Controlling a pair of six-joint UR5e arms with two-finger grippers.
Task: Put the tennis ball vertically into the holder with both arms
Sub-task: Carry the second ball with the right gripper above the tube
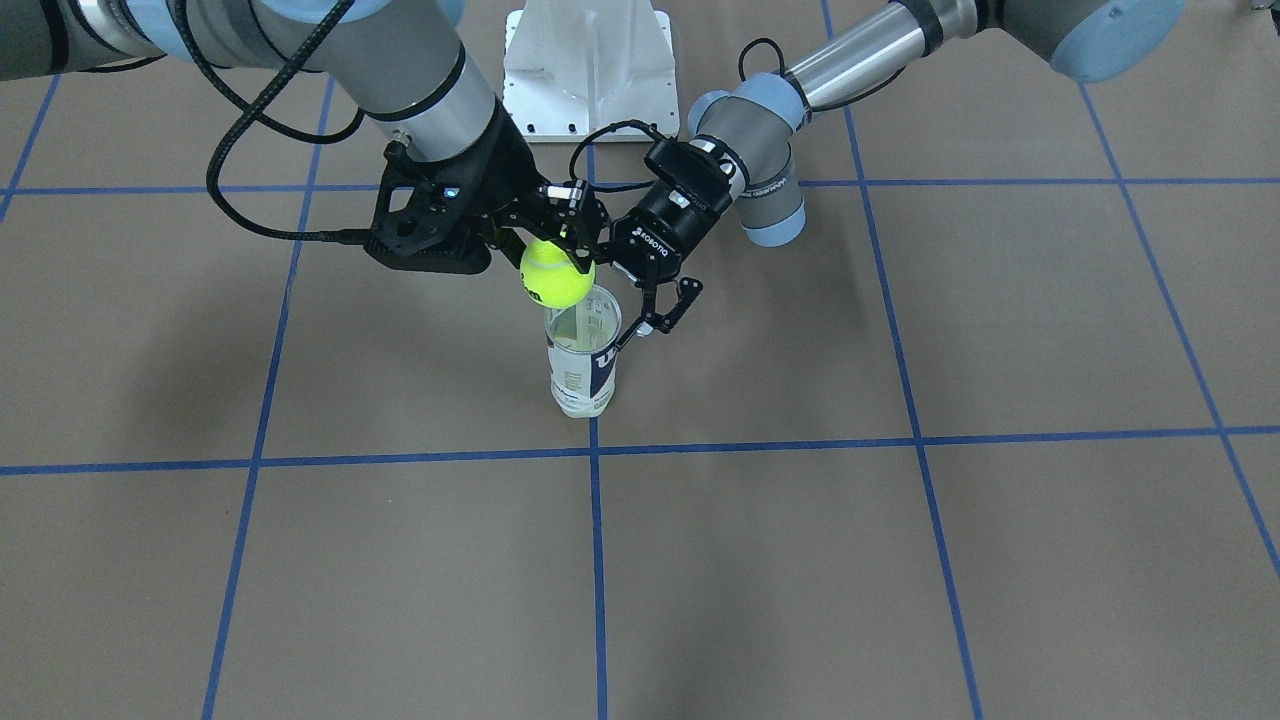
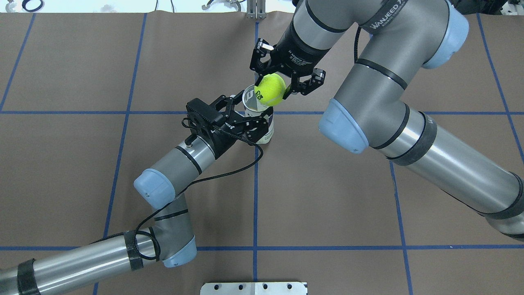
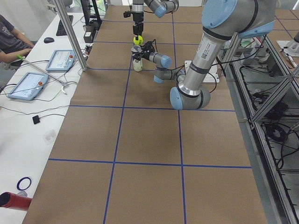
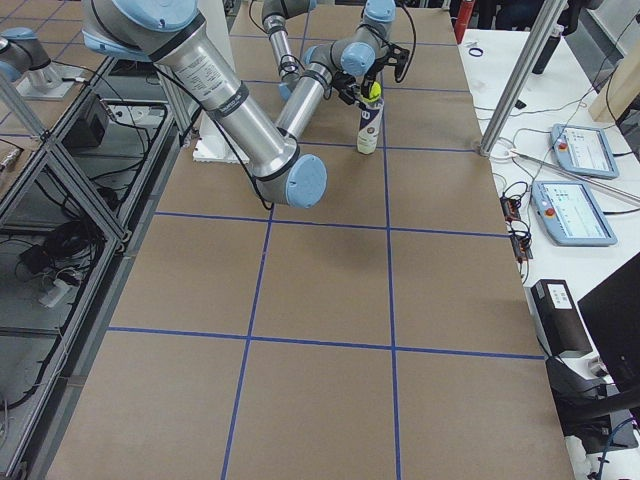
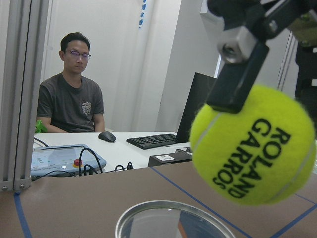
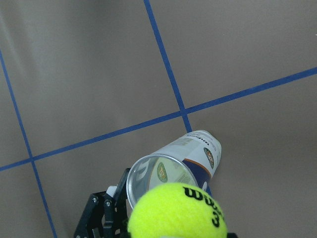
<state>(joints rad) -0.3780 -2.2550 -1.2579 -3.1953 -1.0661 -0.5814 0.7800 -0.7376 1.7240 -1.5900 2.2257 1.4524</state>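
Yellow-green tennis ball, pinched by the right gripper, hangs off-centre and could clip the clear plastic can the left gripper clasps.

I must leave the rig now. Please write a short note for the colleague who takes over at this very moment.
The right end effector is shut on the tennis ball and holds it just above the open mouth of the holder.
The left end effector has a finger on each side of the holder and seems to grip it. The holder stands upright on the table.
Done: ball picked up and raised over the holder.
Left: centre the ball over the opening, lower it in, release.
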